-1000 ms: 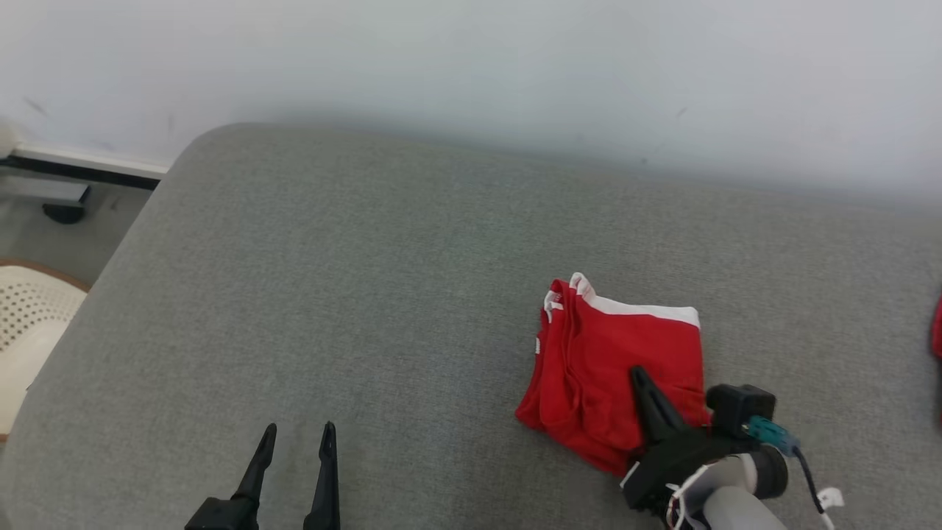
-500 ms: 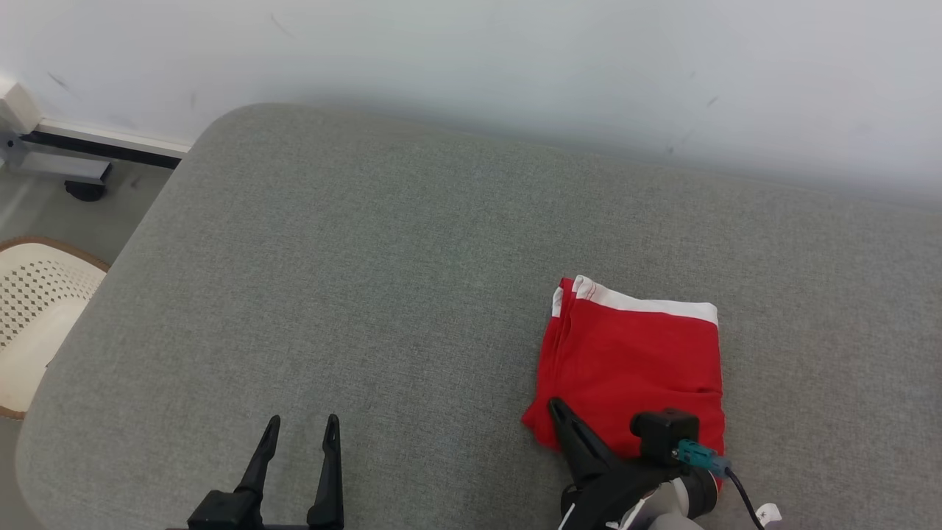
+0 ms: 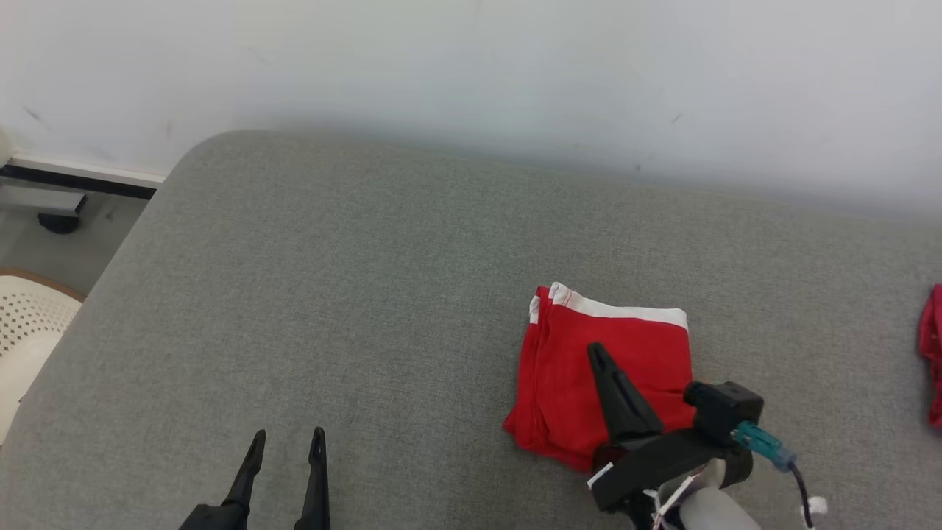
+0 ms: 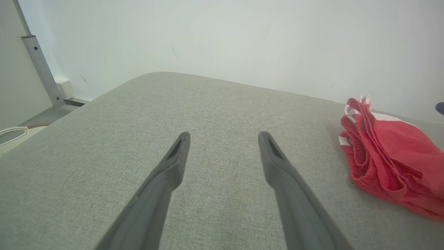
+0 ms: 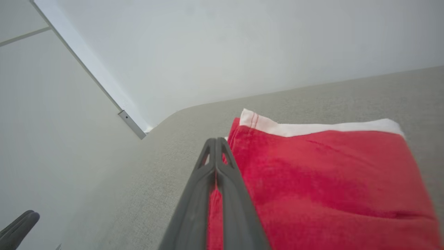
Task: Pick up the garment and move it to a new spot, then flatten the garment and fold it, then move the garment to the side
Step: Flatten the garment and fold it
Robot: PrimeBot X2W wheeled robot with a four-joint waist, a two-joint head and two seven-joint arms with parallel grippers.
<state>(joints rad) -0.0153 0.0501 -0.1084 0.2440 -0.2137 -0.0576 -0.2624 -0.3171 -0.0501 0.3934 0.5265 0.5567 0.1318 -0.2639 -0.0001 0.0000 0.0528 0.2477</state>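
Head view: right hand lies over folded garment, seemingly not touching.

I see a grey fabric cushion. A folded red garment lies on it; another red cloth lies further right.

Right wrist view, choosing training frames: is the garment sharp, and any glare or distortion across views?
Right wrist view: garment soft near its bottom edge, no glare, scene tilted. Left wrist view: couch weave crisp, left claw blurred low down. Head view: even light, faint shadow below wall.
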